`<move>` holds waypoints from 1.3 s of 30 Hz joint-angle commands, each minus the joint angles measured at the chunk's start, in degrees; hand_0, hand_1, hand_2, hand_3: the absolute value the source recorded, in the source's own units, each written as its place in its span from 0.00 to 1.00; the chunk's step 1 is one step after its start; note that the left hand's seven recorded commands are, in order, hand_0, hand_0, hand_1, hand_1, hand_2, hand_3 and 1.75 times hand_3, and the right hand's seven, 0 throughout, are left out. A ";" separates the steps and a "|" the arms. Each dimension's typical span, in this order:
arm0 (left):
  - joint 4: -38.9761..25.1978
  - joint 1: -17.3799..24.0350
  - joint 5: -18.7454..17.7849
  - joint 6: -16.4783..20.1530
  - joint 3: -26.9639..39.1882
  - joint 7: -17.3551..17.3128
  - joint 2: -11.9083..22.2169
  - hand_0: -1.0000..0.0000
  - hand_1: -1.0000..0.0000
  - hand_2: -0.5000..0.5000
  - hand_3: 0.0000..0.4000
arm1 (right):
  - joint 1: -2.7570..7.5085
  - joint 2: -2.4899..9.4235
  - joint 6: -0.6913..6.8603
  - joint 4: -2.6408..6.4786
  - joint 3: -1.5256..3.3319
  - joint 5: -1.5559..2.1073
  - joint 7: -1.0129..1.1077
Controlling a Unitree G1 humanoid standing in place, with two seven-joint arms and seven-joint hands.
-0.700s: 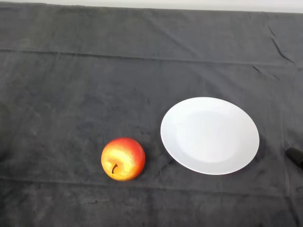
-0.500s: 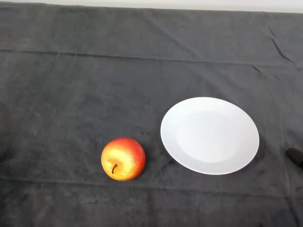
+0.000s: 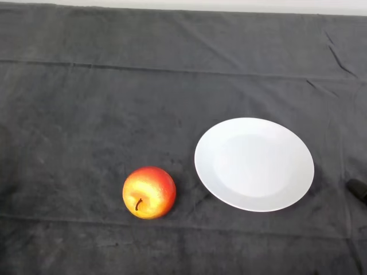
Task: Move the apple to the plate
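A red and yellow apple sits on the dark cloth at the lower middle left, its stem facing the camera. A white round plate lies to its right, a short gap apart from it. The plate holds nothing.
The dark cloth covers the whole table, with creases running across the back and near the front edge. A small dark object shows at the right edge, just right of the plate.
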 commanded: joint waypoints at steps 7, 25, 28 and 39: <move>-0.65 -3.50 2.65 1.61 -1.23 1.85 0.79 1.00 1.00 0.50 0.00 | 0.33 -0.96 0.02 -0.31 -0.56 -0.03 0.23; -16.55 -0.81 9.22 5.93 -7.55 2.19 -1.08 1.00 1.00 0.50 0.00 | 0.39 -0.88 0.00 -0.46 -0.57 -0.03 0.14; -22.16 0.94 10.65 7.60 -8.93 2.35 -1.46 1.00 1.00 0.50 0.00 | 0.43 -0.85 -0.01 -0.53 -0.58 -0.02 0.09; -39.42 7.08 15.07 13.82 -13.66 1.37 -2.68 1.00 1.00 0.50 0.00 | 0.59 -0.70 -0.05 -0.90 -0.62 0.03 -0.17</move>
